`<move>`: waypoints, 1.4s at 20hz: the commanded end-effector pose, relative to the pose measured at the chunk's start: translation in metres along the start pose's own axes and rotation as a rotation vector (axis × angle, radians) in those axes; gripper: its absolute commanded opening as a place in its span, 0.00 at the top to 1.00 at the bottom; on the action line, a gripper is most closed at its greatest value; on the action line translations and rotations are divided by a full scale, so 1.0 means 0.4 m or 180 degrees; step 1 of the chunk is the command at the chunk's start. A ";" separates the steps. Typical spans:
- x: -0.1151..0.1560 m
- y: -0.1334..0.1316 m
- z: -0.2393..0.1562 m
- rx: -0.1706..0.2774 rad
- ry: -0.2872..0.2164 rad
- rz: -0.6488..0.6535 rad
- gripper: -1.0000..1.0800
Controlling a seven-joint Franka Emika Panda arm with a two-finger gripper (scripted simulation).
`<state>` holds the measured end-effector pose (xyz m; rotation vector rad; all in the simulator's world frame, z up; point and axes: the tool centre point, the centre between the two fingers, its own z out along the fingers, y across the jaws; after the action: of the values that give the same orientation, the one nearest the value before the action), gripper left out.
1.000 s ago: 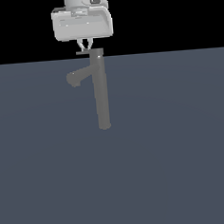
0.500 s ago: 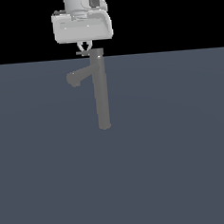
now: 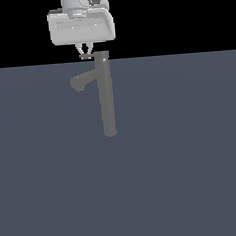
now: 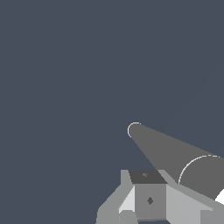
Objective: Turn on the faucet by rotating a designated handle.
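- I read the gripper as hanging just above the faucet top, a little toward the exterior view's left of the column.
- The jaws look nearly closed, holding nothing I can make out.
- The handle is too small to pick out; probably under the fingertips.
- The faucet stands upright on the table, slim and grey, spout angling toward the exterior view's left.

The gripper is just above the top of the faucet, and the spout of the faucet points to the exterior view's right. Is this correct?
Not quite. The gripper is indeed just above the top of the faucet, but the exterior view shows the spout branching off toward that view's left, not its right.
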<state>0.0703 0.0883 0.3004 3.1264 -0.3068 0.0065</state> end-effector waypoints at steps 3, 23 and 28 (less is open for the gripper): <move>-0.035 -0.013 0.000 -0.0001 -0.0014 -0.0011 1.00; -0.143 0.041 -0.001 -0.0001 -0.0011 -0.0009 1.00; -0.129 0.086 0.000 0.0008 0.0028 0.0020 1.00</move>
<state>0.0207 0.0718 0.3001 3.1307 -0.3105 0.0365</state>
